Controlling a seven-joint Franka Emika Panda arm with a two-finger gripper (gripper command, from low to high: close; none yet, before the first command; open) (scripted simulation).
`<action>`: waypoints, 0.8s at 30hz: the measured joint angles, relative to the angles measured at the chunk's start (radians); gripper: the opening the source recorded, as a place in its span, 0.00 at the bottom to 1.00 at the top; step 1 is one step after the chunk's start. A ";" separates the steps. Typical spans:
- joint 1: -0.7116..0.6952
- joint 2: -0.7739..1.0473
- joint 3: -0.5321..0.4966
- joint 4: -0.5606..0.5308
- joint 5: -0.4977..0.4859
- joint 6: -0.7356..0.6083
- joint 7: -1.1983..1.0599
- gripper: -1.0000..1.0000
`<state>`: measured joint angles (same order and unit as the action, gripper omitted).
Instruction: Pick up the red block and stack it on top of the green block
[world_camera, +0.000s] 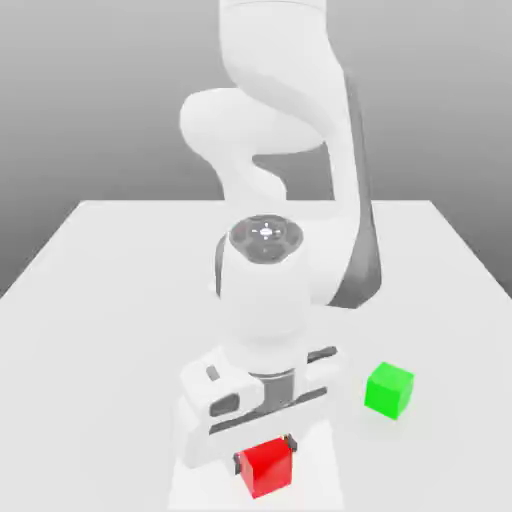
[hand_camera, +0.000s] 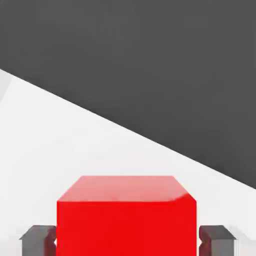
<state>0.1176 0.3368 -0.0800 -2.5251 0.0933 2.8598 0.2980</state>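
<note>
The red block (world_camera: 266, 468) sits near the table's front edge, low in the exterior view. My gripper (world_camera: 265, 450) is down over it, and a dark finger presses against each of its sides. In the hand view the red block (hand_camera: 126, 215) sits squarely between the two grey fingertips (hand_camera: 37, 239), which touch its flanks. The gripper is shut on it. The green block (world_camera: 389, 389) rests on the table toward the exterior view's right of the red one, a short distance away and untouched.
The white table (world_camera: 120, 260) stretches back behind the arm. Its front edge (hand_camera: 150, 137) shows in the hand view against a dark background. The arm's white body (world_camera: 265, 290) stands over the table's middle.
</note>
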 joint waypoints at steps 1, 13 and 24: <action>0.000 0.000 0.000 0.000 0.000 0.000 0.000 0.00; 0.192 -0.323 0.093 -0.156 -0.051 -0.171 -0.110 0.00; 0.340 -0.268 0.163 -0.288 -0.115 0.020 -0.225 1.00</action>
<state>0.4576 0.0689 0.0834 -2.8129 -0.0221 2.8800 0.0727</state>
